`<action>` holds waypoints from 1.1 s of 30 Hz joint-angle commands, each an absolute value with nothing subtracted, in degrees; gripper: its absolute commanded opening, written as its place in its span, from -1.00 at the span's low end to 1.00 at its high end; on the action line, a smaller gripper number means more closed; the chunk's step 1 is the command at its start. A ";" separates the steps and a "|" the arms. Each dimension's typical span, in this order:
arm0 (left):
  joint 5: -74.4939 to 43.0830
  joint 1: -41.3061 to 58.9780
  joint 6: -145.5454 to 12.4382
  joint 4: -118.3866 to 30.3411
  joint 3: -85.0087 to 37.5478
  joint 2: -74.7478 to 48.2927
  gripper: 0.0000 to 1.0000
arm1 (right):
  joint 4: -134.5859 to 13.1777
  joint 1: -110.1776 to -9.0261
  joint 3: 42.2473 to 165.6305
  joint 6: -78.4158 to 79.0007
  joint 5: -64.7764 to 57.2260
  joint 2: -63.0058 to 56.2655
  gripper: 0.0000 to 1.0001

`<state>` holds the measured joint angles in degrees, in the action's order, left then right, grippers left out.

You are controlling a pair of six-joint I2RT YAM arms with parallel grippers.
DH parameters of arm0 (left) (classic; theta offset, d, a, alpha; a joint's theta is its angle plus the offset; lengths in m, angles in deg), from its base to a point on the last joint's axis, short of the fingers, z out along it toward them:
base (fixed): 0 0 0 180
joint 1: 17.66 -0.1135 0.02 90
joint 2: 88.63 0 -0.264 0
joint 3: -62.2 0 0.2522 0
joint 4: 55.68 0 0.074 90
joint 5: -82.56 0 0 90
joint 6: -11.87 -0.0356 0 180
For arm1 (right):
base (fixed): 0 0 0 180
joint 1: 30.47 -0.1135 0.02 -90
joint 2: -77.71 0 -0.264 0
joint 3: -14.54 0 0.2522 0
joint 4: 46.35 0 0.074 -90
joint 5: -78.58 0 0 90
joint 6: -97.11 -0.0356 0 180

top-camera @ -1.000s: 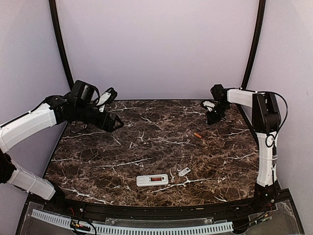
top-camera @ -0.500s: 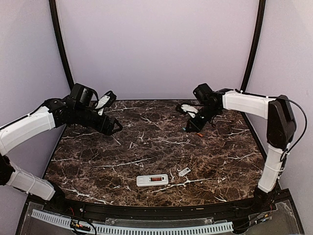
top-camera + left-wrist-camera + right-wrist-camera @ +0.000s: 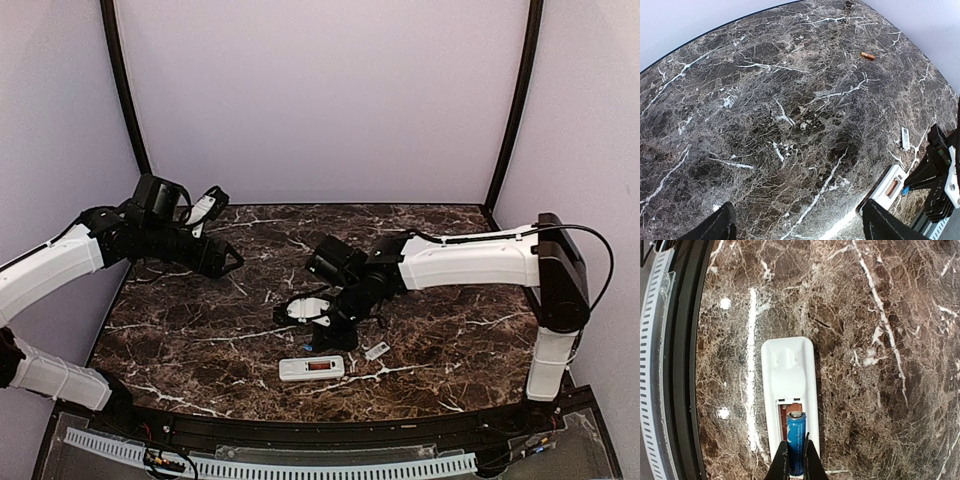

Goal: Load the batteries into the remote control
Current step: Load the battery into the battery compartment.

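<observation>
Directly under the right claw (image 3: pixel 796 454) lies the remote control (image 3: pixel 789 365), back up near the front edge of the table (image 3: pixel 200 330), with its open compartment (image 3: pixel 788 405) just ahead of the fingertips. The right claw is pressed together on a blue battery (image 3: pixel 796 432), which points out from the fingers along the recess. Whether the cell already touches the remote cannot be told. An orange-red strip shows in the recess beside it, probably a cell already seated. Just to one side of the right claw sits the small white cover piece (image 3: pixel 377 350), apart from the remote. Well beyond it, far out on the marble, a loose orange battery (image 3: pixel 867 55) lies by itself. Farthest off, the left claw (image 3: pixel 802 222) hangs spread and empty above the table's far left part, well apart from the remote. The main risk appears to be the remote itself, since nothing braces it, so a push against the contact spring could slide it toward the table edge. A slightly tilted cell may also catch on the compartment rim, or spring back out when released. It could be loaded the wrong way round, because the terminal markings are too small to read.
</observation>
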<state>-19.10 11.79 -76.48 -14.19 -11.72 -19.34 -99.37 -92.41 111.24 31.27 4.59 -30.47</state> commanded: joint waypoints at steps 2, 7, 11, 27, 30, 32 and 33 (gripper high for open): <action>-18.94 11.18 -77.60 -13.99 -10.69 -21.48 0.73 | -99.13 -95.15 111.44 32.09 -1.54 -32.66 -1.00; -19.27 11.03 -77.56 -14.21 -10.73 -21.37 0.73 | -99.15 -96.38 111.64 32.46 -5.82 -34.80 -0.99; -19.48 10.99 -77.75 -14.07 -10.96 -21.12 0.73 | -99.31 -96.85 111.73 33.10 -6.48 -35.56 -0.94; -19.75 10.73 -77.78 -14.02 -10.96 -21.13 0.74 | -99.18 -98.57 110.58 33.17 -9.04 -36.42 -0.75; -19.75 10.73 -77.78 -13.99 -10.90 -21.13 0.74 | -99.13 -98.68 110.57 32.97 -9.58 -36.66 -0.71; -19.79 10.67 -77.78 -14.03 -10.86 -21.13 0.74 | -99.28 -98.68 110.72 32.97 -9.90 -36.93 -0.68; -19.83 10.65 -77.78 -14.03 -10.88 -21.24 0.74 | -99.43 -98.68 110.86 32.90 -9.92 -37.00 -0.66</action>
